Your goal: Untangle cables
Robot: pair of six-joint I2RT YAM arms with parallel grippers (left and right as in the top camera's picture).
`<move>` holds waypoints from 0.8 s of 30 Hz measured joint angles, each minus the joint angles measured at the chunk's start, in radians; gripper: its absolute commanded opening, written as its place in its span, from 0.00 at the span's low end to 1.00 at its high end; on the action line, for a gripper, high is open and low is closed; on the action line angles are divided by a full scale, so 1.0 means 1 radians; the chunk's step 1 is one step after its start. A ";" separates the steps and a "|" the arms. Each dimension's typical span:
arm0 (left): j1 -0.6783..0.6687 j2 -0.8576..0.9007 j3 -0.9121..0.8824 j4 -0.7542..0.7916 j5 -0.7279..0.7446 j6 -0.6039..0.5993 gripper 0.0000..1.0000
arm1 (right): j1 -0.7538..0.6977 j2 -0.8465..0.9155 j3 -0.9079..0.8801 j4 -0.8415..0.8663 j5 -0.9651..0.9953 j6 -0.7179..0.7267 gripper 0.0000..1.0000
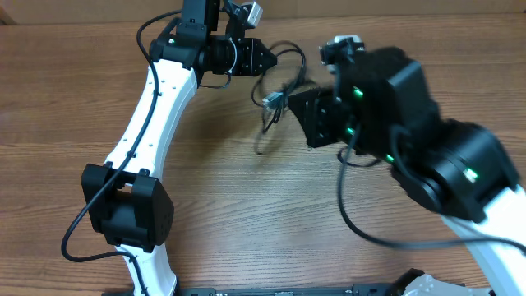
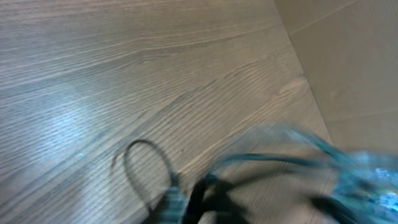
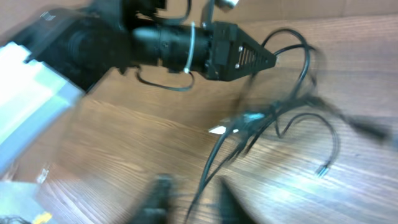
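The cables (image 1: 278, 97) are thin black cords bunched between the two grippers, with strands trailing down above the wooden table. My left gripper (image 1: 269, 57) is at the far middle, its jaws closed to a point on a strand that loops off to the right; it also shows in the right wrist view (image 3: 270, 60). The cables hang from it (image 3: 267, 118), with one plug end (image 3: 321, 169) in the air. My right gripper (image 1: 296, 111) is open, and its blurred fingers (image 3: 196, 199) straddle two strands. The left wrist view is blurred and shows a cord loop (image 2: 149, 167).
The wooden table (image 1: 99, 90) runs to a far edge with a tan wall behind (image 2: 354, 56). The left arm's white links (image 1: 156, 107) cross the left side. The bulky black right arm (image 1: 427, 140) fills the right side. Thicker black arm cables (image 1: 362, 222) hang nearby.
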 measured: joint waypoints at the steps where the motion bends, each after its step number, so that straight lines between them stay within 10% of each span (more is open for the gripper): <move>1: 0.000 0.000 0.000 -0.002 -0.002 0.000 0.04 | 0.000 -0.013 0.000 -0.003 0.003 -0.001 1.00; 24: 0.278 -0.126 0.000 -0.053 0.452 -0.050 0.04 | -0.047 0.208 0.001 -0.124 0.292 0.011 1.00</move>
